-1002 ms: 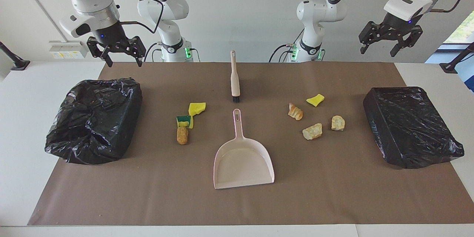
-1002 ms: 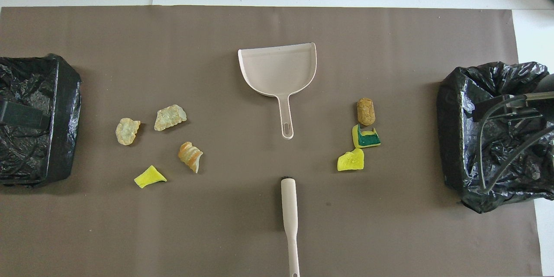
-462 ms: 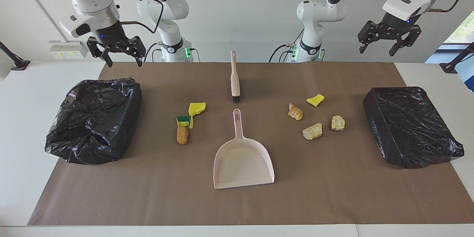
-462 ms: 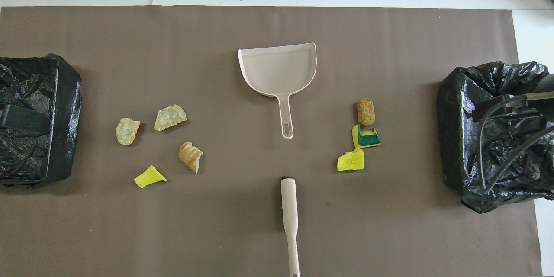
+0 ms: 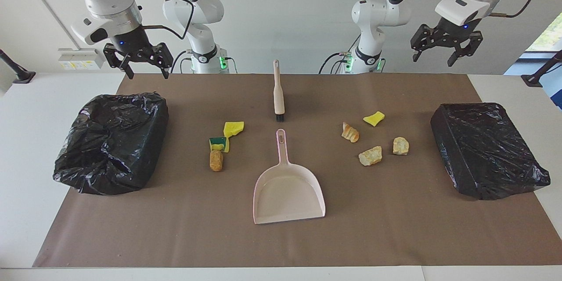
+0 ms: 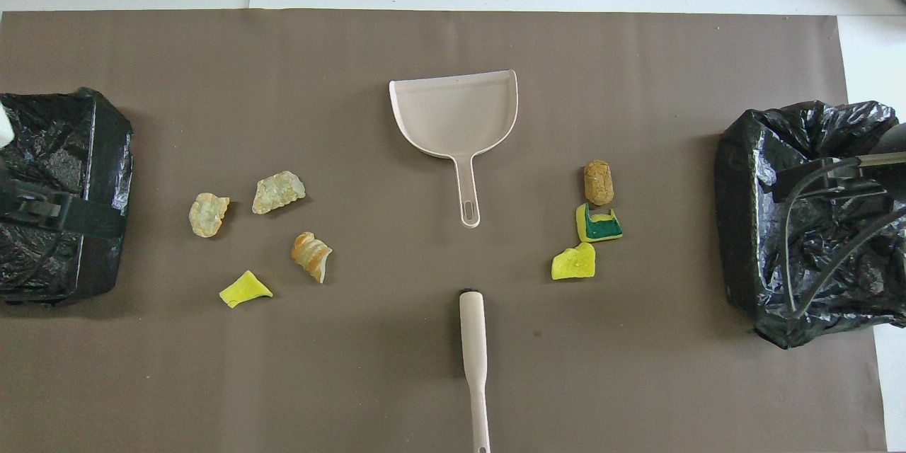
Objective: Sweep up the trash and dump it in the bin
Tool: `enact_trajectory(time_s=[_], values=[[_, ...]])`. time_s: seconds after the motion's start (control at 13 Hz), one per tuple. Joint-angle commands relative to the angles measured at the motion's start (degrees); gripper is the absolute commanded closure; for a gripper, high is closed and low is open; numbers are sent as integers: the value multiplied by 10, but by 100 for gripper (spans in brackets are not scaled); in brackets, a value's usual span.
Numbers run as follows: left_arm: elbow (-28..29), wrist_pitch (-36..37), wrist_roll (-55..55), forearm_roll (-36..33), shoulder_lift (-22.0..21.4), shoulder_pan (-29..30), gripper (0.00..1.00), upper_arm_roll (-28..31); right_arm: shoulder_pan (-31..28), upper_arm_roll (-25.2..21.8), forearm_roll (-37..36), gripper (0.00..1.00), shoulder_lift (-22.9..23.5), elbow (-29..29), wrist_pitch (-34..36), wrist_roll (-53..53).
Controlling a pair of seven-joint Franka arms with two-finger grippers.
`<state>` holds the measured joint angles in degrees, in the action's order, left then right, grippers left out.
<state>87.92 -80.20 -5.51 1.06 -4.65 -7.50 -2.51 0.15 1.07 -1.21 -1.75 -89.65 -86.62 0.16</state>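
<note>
Brown paper mat (image 5: 395, 228) spread over a white table (image 5: 26, 149). Pale dustpan (image 5: 289, 193) flat on the mat near the middle, handle pointing toward the robots, pan mouth facing away from them. Hand brush (image 5: 278, 92) in line with that handle and nearer to the robots, black bristle end just short of the handle's tip, not touching. Trash in two clusters on either side of the dustpan handle. Toward the right arm's end: yellow sponge bit (image 5: 233, 128), green-backed sponge piece (image 5: 218, 142) touching it, and brown cork-like lump (image 5: 216, 160) just beside that, farthest of the three from the robots. Toward the left arm's end: small yellow sponge wedge (image 5: 373, 118), striped tan chunk (image 5: 350, 132) beside it, then two pale bread-like chunks, one (image 5: 370, 156) and another (image 5: 400, 145), slightly farther from the robots. Black-bagged bin (image 5: 112, 140) at the right arm's end of the mat, bag crumpled and bulging; second black-bagged bin (image 5: 485, 149) at the left arm's end, its plastic stretched flatter. Right end effector (image 5: 141, 62) raised in the air above its bin, fingers spread apart, nothing between them. Left end effector (image 5: 443, 47) raised high over its bin, fingers likewise spread and empty.
</note>
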Motion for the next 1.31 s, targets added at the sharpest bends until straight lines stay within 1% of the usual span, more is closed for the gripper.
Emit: enact_trajectory(time_s=[0.0, 0.08, 0.23, 0.31, 0.39, 0.54, 0.62, 0.69, 0.85, 0.92, 1.0, 1.08, 1.23], values=[[66, -35, 50, 26, -36, -50, 0, 5, -1, 9, 9, 0, -11, -6, 12, 1], [88, -49, 77, 42, -47, -63, 0, 5, -2, 10, 4, 0, -11, -4, 12, 0], [142, -85, 121, 56, -58, -111, 0, 5, -2, 10, 2, 0, -14, -1, 13, -1], [173, -100, 155, 56, -58, -151, 0, 5, -1, 10, 6, 0, -21, -4, 24, -1], [207, -132, 191, 56, -62, -194, 0, 5, -1, 10, 9, 0, -25, -7, 31, 0], [280, -212, 266, 58, -89, -247, 0, 3, -1, 10, 11, 0, -40, -36, 24, 3], [304, -232, 288, 59, -92, -278, 0, 3, -1, 10, 12, 0, -44, -51, 21, 6], [319, -248, 311, 59, -86, -304, 0, 3, 1, 13, 12, 0, -44, -61, 8, 8], [370, -320, 374, 64, -82, -354, 0, 3, 13, 14, 12, 0, -39, -95, -37, 7], [386, -352, 406, 64, -73, -380, 0, 3, 16, 14, 12, 0, -35, -118, -63, 4], [391, -386, 443, 64, -36, -417, 0, 3, 22, 14, 13, 0, -29, -134, -85, 7], [395, -426, 475, 64, -11, -441, 0, 3, 34, 14, 13, 0, -17, -141, -101, 19], [418, -490, 510, 64, 13, -484, 0, 3, 69, 14, 13, 0, 19, -135, -143, 75]])
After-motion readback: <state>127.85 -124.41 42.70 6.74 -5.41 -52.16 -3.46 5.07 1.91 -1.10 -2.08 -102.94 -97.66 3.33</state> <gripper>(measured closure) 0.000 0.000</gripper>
